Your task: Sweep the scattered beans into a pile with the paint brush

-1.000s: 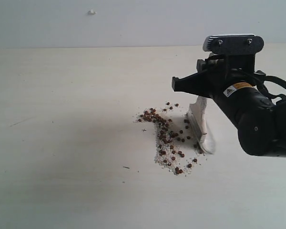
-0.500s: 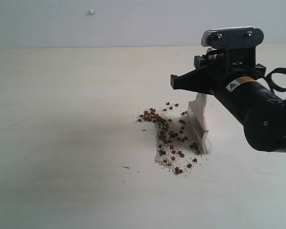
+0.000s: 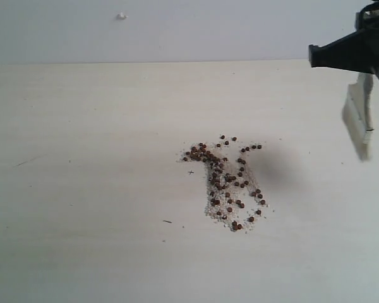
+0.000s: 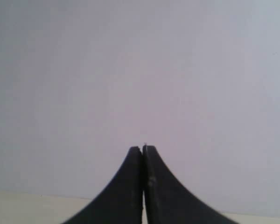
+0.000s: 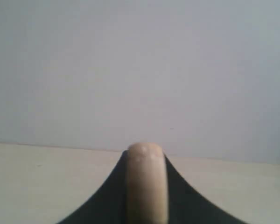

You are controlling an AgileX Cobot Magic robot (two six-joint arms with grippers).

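The beans (image 3: 222,180), dark reddish-brown and mixed with fine white grains, lie in a loose elongated pile (image 3: 227,196) at the table's middle. A few strays sit at its upper right edge. My right gripper (image 3: 365,63) is up at the top right edge of the exterior view, shut on the paint brush (image 3: 360,117). Its off-white bristles hang down, well clear of the table and far right of the beans. The right wrist view shows the cream handle end (image 5: 146,182) clamped between the black fingers (image 5: 109,200). My left gripper (image 4: 143,151) is shut on nothing and faces a pale wall.
The pale wooden table (image 3: 82,189) meets a white wall at the back. A small white speck (image 3: 121,16) sticks on that wall. Thin dark marks (image 3: 167,221) lie on the tabletop left of the beans.
My right gripper has lifted the brush off the table and carried it up and to the right, away from the beans. A few beans on the right side sit shifted leftward.
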